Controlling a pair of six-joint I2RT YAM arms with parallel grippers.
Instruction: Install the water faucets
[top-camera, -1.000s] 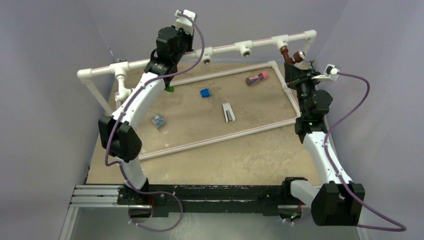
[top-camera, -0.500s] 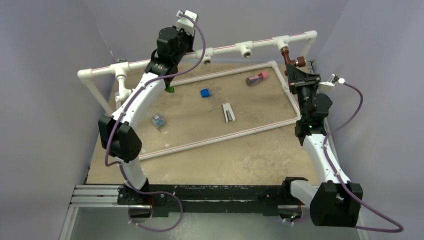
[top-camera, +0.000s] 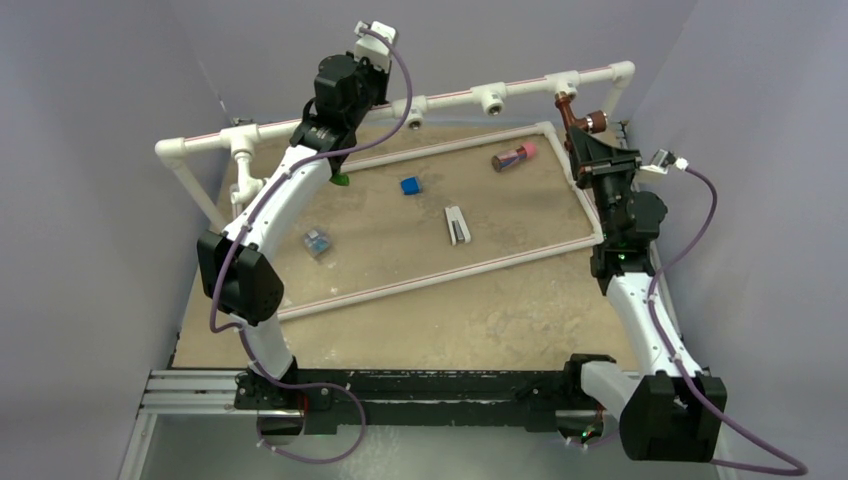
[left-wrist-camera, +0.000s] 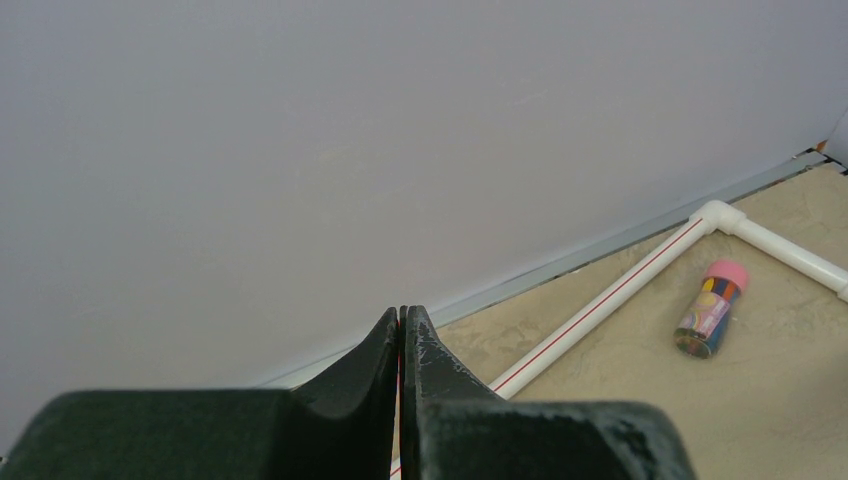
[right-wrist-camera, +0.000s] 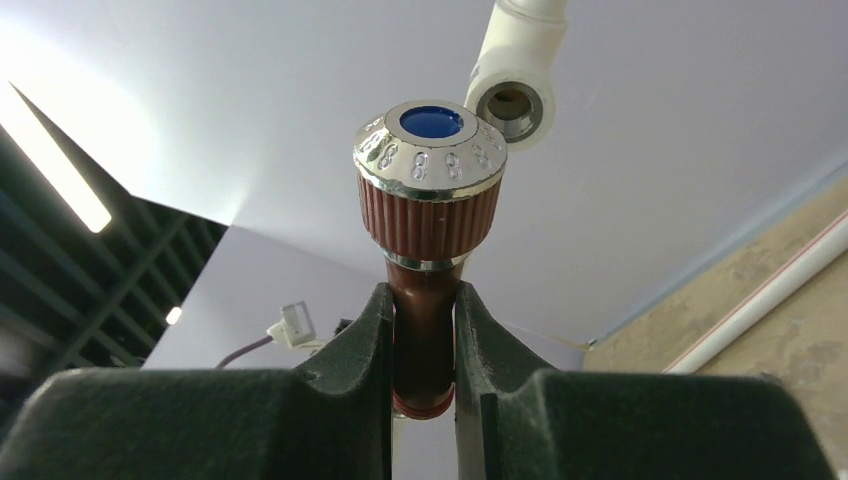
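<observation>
My right gripper (top-camera: 585, 138) is shut on the reddish-brown faucet (top-camera: 576, 117) and holds it just below the right T-fitting (top-camera: 563, 85) of the raised white pipe frame. In the right wrist view the fingers (right-wrist-camera: 424, 300) clamp the faucet's body (right-wrist-camera: 428, 200), with the fitting's open socket (right-wrist-camera: 512, 100) just beyond its knob. My left gripper (top-camera: 333, 162) is shut and empty (left-wrist-camera: 402, 315), high above the table. A white faucet (top-camera: 247, 186) hangs from the left T-fitting.
Two more open T-fittings (top-camera: 491, 99) sit on the back pipe. A pink-capped cylinder (top-camera: 514, 155) (left-wrist-camera: 710, 308), a blue block (top-camera: 410, 185), a white-and-grey clip (top-camera: 457, 224) and a small blue piece (top-camera: 317, 241) lie inside the flat pipe frame (top-camera: 440, 275).
My right wrist has rolled with the reddish-brown faucet in it, and the faucet has tilted and shifted a little left under the fitting. The left arm has not moved.
</observation>
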